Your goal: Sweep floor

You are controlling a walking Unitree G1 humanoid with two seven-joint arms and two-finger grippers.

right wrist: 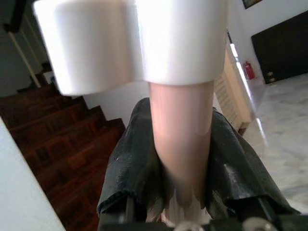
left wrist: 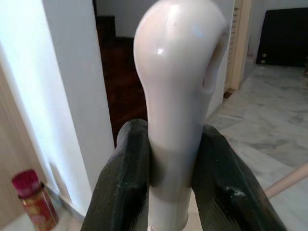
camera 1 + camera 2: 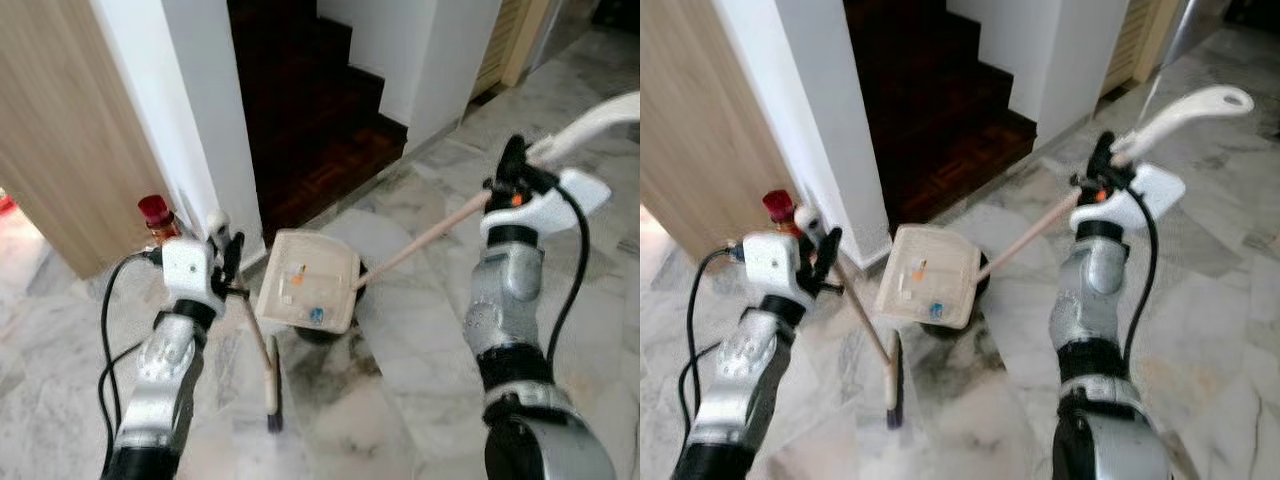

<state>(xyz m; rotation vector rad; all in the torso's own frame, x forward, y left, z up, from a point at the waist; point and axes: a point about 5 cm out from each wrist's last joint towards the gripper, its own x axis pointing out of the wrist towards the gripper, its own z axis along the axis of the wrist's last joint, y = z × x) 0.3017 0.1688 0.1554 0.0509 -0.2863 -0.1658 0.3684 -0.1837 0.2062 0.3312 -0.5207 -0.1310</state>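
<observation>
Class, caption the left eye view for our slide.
Robot holds a broom and a dustpan on a marble floor by stairs.

Left pincer (image 3: 228,262) grips broom (image 3: 268,372); right pincer (image 3: 512,172) grips dustpan (image 3: 308,281) handle.

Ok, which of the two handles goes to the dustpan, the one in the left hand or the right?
The right hand holds the dustpan handle: its long pole runs down to the pan. The left hand grips the shorter broom, bristles on the floor.
</observation>
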